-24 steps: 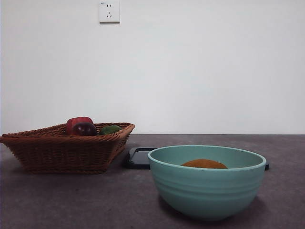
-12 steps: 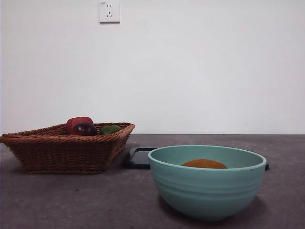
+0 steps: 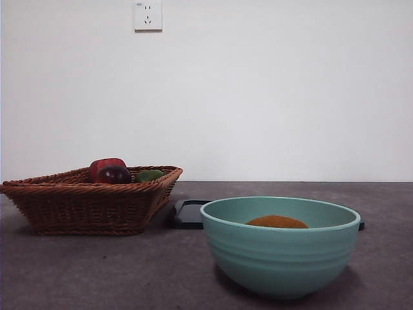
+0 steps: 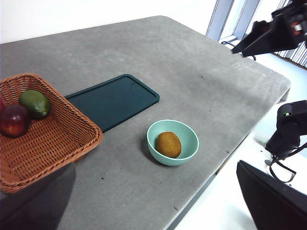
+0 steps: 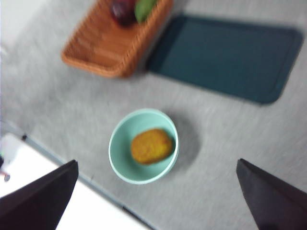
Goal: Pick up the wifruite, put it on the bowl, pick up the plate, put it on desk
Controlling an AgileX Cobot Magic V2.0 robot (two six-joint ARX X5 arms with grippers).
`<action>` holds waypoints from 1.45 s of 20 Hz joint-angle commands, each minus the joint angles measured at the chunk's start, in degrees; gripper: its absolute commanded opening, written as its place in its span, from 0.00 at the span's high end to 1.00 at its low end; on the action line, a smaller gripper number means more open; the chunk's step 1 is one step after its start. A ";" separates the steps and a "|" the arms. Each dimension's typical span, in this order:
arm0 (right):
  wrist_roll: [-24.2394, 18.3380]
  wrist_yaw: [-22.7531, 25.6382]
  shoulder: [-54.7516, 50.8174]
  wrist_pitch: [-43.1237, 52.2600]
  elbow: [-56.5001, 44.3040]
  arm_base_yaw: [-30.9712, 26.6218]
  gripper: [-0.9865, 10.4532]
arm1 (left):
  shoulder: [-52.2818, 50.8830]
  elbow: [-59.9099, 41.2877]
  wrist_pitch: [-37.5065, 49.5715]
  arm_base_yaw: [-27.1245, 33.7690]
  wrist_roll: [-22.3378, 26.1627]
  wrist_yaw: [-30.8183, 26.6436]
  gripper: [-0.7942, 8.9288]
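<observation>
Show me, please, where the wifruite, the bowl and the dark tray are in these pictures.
wifruite point(image 4: 168, 144), left wrist view, middle of its skin.
bowl point(image 3: 281, 258), front view, outer ribbed wall.
dark tray point(image 5: 225, 57), right wrist view, bare flat centre.

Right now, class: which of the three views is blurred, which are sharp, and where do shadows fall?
Right wrist view: soft throughout, the wifruite and bowl smeared. Front view: sharp, a faint shadow on the desk under the bowl. Left wrist view: sharp, with a dark shadow beside the basket.
</observation>
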 commanded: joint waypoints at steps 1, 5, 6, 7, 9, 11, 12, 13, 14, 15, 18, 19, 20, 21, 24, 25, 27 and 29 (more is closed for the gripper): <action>0.48 0.00 4.94 0.17 0.90 2.43 0.41 | 0.24 0.52 0.70 -0.63 0.07 0.13 0.27; 2.32 5.09 13.40 0.24 0.90 8.15 0.41 | 0.24 0.52 0.70 -0.63 0.04 0.13 0.27; 3.61 7.37 15.26 0.22 0.90 9.77 0.41 | 0.24 0.52 0.70 -0.63 0.04 0.13 0.27; 4.24 8.92 17.05 0.22 0.90 11.30 0.41 | 0.24 0.52 0.70 -0.63 0.04 0.13 0.27; 5.51 11.58 20.44 0.20 0.90 13.66 0.41 | 0.24 0.52 0.72 -0.63 0.04 0.13 0.27; 5.64 13.42 23.69 0.15 0.90 15.47 0.41 | 0.24 0.52 0.72 -0.63 0.04 0.13 0.27; 5.70 14.16 25.24 0.15 0.90 16.15 0.41 | 0.24 0.52 0.72 -0.63 0.04 0.13 0.27; 5.86 15.15 26.91 0.15 0.90 16.83 0.41 | 0.24 0.52 0.72 -0.63 0.04 0.13 0.27; 5.88 15.82 28.55 0.20 0.90 17.38 0.41 | 0.24 0.52 0.72 -0.63 0.04 0.13 0.27; 6.05 16.52 30.32 0.17 0.90 17.97 0.41 | 0.24 0.52 0.72 -0.63 0.04 0.13 0.27; 6.71 17.59 35.12 0.72 0.90 19.32 0.41 | 0.24 0.52 0.72 -0.63 0.04 0.13 0.27; 6.71 18.19 36.63 1.09 0.90 19.87 0.41 | 0.24 0.52 0.72 -0.63 0.04 0.13 0.27; 6.73 18.21 38.16 1.57 0.90 20.33 0.41 | 0.24 0.52 0.72 -0.63 0.04 0.13 0.27; 6.73 18.19 39.52 2.10 0.90 20.59 0.41 | 0.24 0.52 0.72 -0.63 0.04 0.13 0.27; 6.78 18.16 43.36 4.24 0.90 21.20 0.41 | 0.24 0.52 0.72 -0.63 0.04 0.13 0.27; 6.88 18.14 44.54 4.79 0.90 21.24 0.42 | 0.24 0.52 0.70 -0.63 0.04 0.13 0.27; 6.88 18.19 46.86 5.44 0.90 21.24 0.46 | 0.24 0.52 0.70 -0.63 0.02 0.13 0.27; 6.91 18.38 48.70 6.14 0.90 21.24 0.46 | 0.24 0.52 0.70 -0.63 0.02 0.13 0.27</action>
